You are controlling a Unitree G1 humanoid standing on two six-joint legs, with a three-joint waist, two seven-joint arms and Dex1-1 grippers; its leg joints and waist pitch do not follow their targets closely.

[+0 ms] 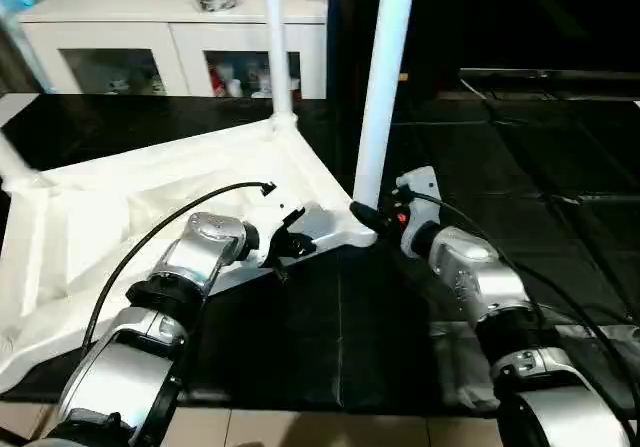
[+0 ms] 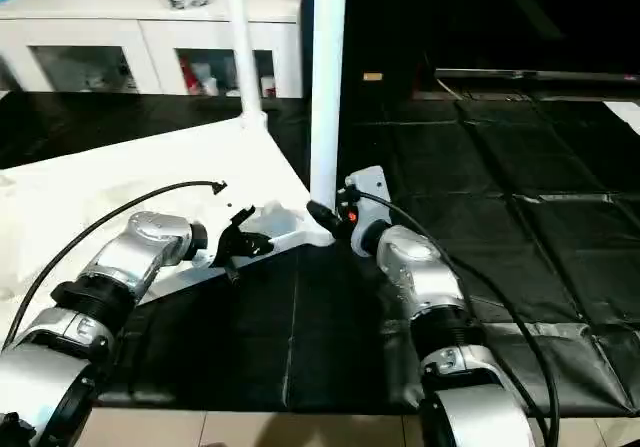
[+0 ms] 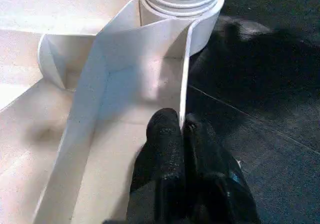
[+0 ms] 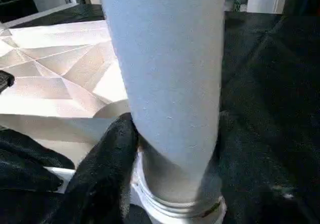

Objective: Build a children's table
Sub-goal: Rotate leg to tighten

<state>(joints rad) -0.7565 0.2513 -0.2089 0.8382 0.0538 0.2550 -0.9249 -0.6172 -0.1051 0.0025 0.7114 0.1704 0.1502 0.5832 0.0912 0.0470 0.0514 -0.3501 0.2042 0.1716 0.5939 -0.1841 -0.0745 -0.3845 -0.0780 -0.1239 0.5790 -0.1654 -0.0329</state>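
Note:
The white table top (image 1: 150, 197) lies upside down on the black mat, ribbed underside up. One white leg (image 1: 380, 97) stands upright in the near right corner socket (image 3: 200, 23). A second leg (image 1: 281, 57) stands in the far corner. My left gripper (image 3: 181, 129) is shut on the thin rim wall of the top, just short of that near socket. My right gripper (image 1: 368, 215) is closed around the base of the near leg, with one black finger (image 4: 107, 154) pressed against its side. The other finger is hidden behind the leg.
A white glass-door cabinet (image 1: 170, 27) stands behind the table top, with small items on it. Black floor mats (image 1: 520, 147) stretch to the right. Pale tiles (image 1: 300, 427) run along the near edge by my arms. Another white piece (image 1: 15, 167) pokes in at far left.

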